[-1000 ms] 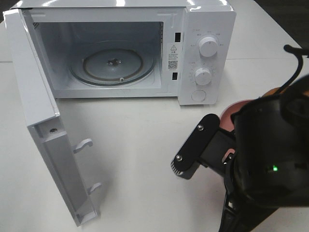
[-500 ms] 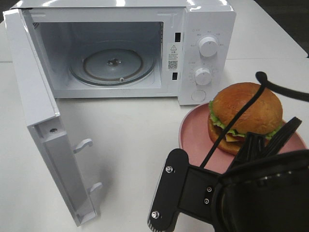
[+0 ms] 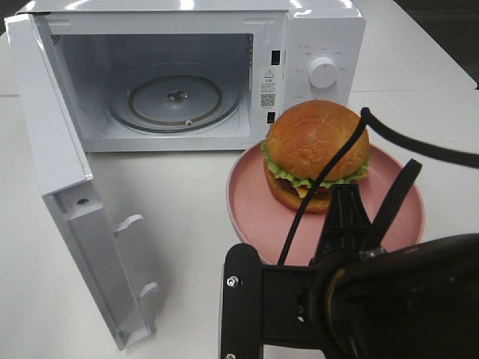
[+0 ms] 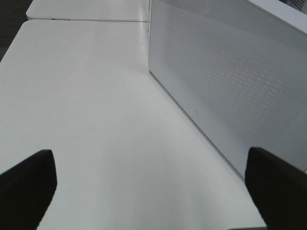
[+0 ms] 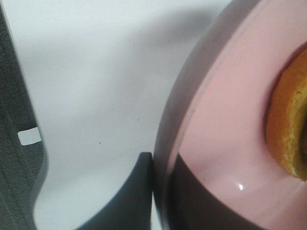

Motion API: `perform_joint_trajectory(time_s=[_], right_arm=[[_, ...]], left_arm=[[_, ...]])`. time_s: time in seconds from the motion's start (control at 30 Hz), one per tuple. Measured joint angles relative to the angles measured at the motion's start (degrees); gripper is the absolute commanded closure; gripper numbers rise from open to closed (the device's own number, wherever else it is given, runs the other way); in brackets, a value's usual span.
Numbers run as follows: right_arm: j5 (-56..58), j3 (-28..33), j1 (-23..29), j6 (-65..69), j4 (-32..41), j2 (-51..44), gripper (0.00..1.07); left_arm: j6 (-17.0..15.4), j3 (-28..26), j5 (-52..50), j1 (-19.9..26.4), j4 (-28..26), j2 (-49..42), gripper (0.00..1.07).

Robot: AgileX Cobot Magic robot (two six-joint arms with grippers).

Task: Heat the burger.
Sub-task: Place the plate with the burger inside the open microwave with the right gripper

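**High view.** White microwave (image 3: 322,37) at the back of a white worktop (image 3: 187,224). Its door (image 3: 52,149) is swung fully out to the left. A glass turntable (image 3: 176,101) lies bare in the cavity, and one round knob (image 3: 322,72) shows on the control side. The burger (image 3: 318,146) sits on a pink plate (image 3: 247,202) in front of the control side, just right of the cavity mouth and outside it. The dark right arm fills the lower right foreground. The right tool (image 3: 343,200) reaches over the near rim of the plate, and a black cable (image 3: 329,179) crosses in front of the bun.

**Left wrist view.** Left tool (image 4: 153,191) released. Its dark fingers (image 4: 26,182) are spread wide at the two corners, with only worktop between them. A white dotted panel (image 4: 230,86) of the microwave stands beside it.

**Right wrist view.** Right tool clenched on the plate rim, one finger inside the dish and one outside. The edge of the bun shows at the side, and the plate's shadow falls on the worktop.
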Motion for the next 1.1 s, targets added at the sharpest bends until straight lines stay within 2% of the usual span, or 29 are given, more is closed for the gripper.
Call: perform_joint_trajectory(time_s=[0.27,0.57,0.83,0.93,1.0,1.1], right_arm=[[-2.64,0.0,0.0,-10.6,-0.52,0.0,1.07],[-9.11,0.11,-1.26,-11.8,-1.43,0.0,1.07],[-17.93,0.11,-11.86,-22.35,-2.75,0.0,1.07],[-18.74,0.11,-12.72,-23.43,-2.81,0.0,1.07],[-22.17,0.11,-16.21,-30.14,-2.81,0.0,1.07],[-23.2,0.11,-17.13,-32.14,-2.52,0.0,1.07]], left_arm=[[0.0,0.0,0.0,0.0,0.0,0.0,0.06],[0.0,0.0,0.0,0.0,0.0,0.0,0.06],[0.0,0.0,0.0,0.0,0.0,0.0,0.06],[0.0,0.0,0.0,0.0,0.0,0.0,0.06],[0.0,0.0,0.0,0.0,0.0,0.0,0.06],[0.0,0.0,0.0,0.0,0.0,0.0,0.06]])
